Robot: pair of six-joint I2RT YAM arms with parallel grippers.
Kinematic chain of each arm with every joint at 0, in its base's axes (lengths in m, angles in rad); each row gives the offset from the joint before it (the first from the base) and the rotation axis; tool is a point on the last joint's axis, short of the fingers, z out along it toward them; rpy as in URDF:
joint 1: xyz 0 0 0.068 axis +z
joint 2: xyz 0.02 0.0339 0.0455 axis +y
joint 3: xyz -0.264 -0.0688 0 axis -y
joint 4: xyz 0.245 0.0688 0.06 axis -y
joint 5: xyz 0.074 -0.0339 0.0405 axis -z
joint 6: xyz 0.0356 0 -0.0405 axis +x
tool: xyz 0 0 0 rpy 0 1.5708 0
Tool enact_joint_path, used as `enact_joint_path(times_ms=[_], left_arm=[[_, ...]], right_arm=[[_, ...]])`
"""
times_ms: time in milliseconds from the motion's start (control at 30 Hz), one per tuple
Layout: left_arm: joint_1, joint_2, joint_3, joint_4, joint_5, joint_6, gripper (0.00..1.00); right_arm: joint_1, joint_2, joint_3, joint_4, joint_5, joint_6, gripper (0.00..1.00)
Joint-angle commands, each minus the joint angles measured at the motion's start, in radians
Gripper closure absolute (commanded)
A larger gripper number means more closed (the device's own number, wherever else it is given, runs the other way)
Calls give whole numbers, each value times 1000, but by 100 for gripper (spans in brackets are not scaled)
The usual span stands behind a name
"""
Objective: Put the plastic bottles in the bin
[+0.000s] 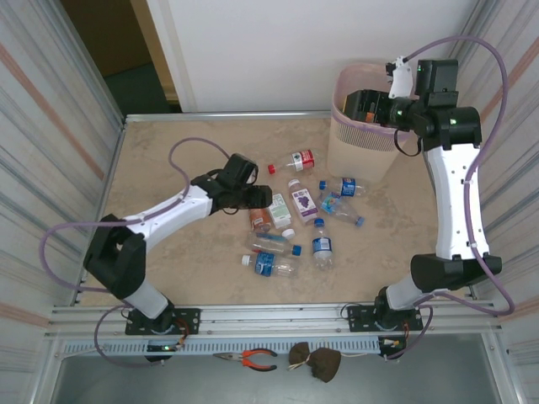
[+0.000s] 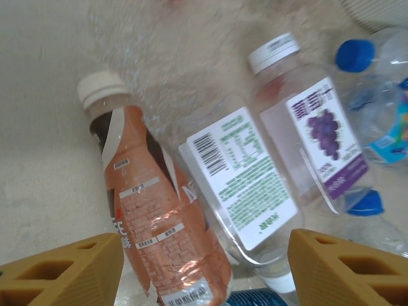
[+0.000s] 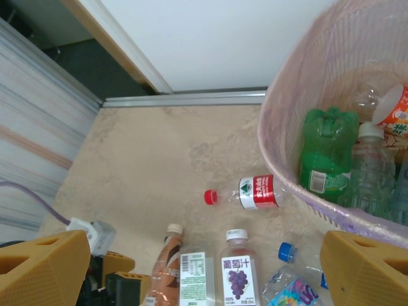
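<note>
- Left gripper [image 2: 207, 255]: low over the desk [image 1: 185, 151], at the left edge of the bottle cluster. The jaws stand partly apart and straddle two lying bottles — the brown bottle [image 2: 159, 236] and the white-label bottle [image 2: 239, 185]. No grip on either is visible.
- Right gripper [image 3: 204, 268]: raised at the bin [image 1: 354, 156], above its rim. The jaws stand wide apart with nothing between them.
- Bin: far right corner of the desk, upright, pink liner over the rim. It holds a green bottle [image 3: 325, 150], a clear bottle [image 3: 370, 172] beside it and an orange-label bottle [image 3: 395, 111].
- Grape bottle [image 2: 312, 127]: lies just right of the white-label bottle, white cap pointing away from the arm bases.
- Red-label bottle [image 1: 296, 160]: lies on the desk near the bin's left side, apart from the cluster, red cap pointing left.
- Remaining clear bottles [image 1: 322, 246]: several lie on their sides at mid-desk — between the two arms, most with blue caps.
</note>
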Motion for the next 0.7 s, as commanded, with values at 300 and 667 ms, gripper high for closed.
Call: enact_joint_path(times_ms=[300,667], left_arm=[[-12,124,-19,-85,63,-121,26],[-12,172,-38,-82,53,-118,26]], right_arm=[[11,-45,-30,44,4,-19,8],[19,-45,-37,50,4,-17,8]])
